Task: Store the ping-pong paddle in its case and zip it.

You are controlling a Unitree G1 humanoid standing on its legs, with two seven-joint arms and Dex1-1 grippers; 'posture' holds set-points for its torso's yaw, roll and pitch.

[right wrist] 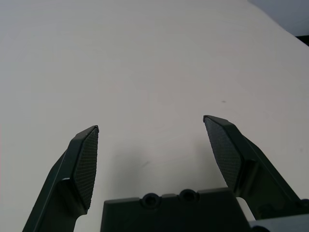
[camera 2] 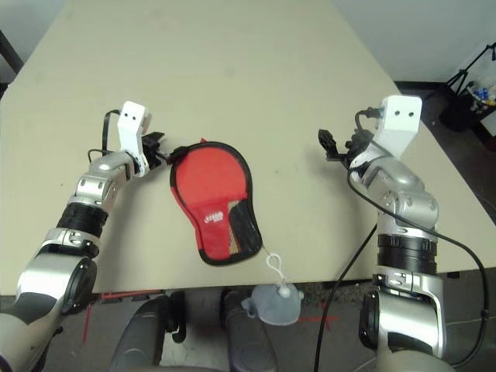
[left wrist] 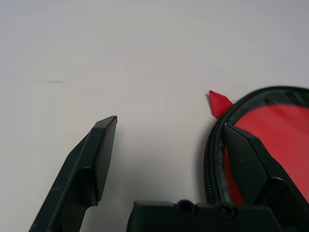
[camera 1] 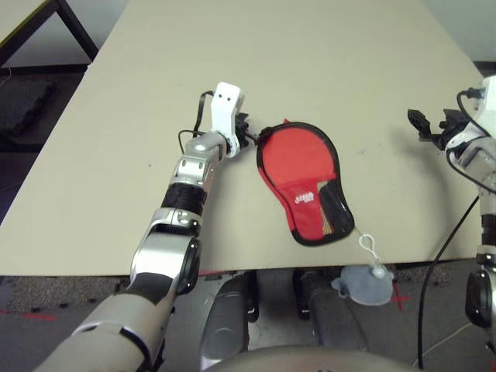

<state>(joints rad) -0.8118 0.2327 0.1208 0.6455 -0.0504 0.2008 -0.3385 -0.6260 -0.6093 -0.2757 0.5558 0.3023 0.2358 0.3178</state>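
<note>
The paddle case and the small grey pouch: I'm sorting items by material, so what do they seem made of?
Case: likely woven fabric, matte red, with dark zipper teeth along its black edge. Grey pouch: perhaps soft cloth, judging by its rumpled outline.

Table [camera 1: 372,93]: pale, beneath my fingers.
Pouch [camera 2: 275,304]: small, grey — nearer my body than my fingers.
Bin [camera 2: 467,110]: black — beyond my right fingers.
</note>
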